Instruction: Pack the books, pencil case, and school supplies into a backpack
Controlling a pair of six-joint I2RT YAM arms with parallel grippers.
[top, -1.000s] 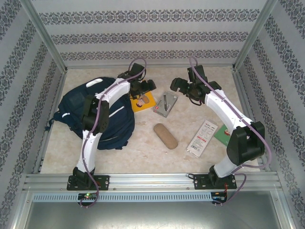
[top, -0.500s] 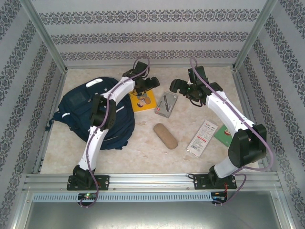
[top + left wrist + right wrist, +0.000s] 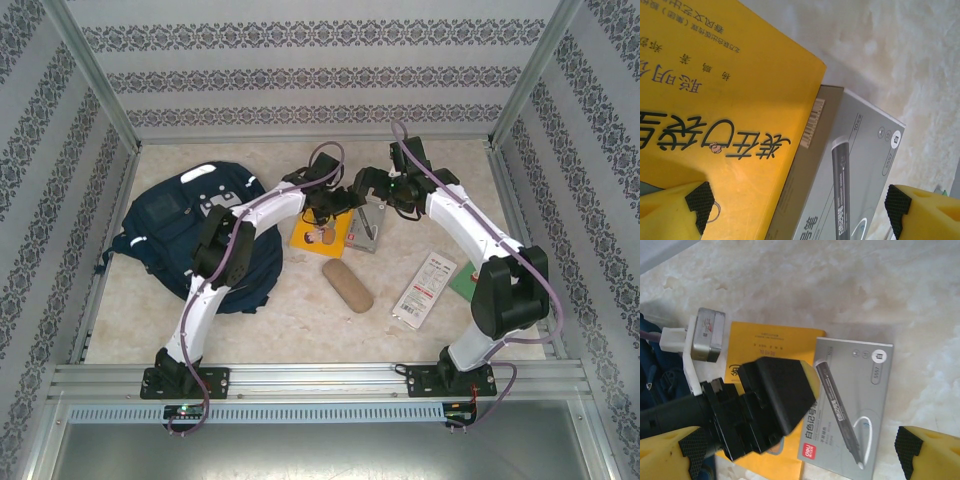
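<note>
Packing looks barely begun, judging by what lies out: the yellow book (image 3: 322,235) rests flat near the middle of the worktop (image 3: 300,320), just right of the backpack (image 3: 165,225); the flat grey pen box (image 3: 855,400) touches the book's right side, and in the left wrist view the book's edge seems to lap over it; the tan pencil case (image 3: 347,285) lies nearer the arms, apart from both; the long white packet (image 3: 423,290) and the small green item (image 3: 463,284) sit close together further right. The backpack slumps at the left; whether it is open, or what it holds, I cannot tell. The left pincer (image 3: 797,207) hovers low over book and box, jaws spread wide, gripping nothing; the right pincer (image 3: 800,452) hangs above the same pair, likewise wide and empty. By my reckoning at least five things remain to be packed, and neither arm has one in hand.
</note>
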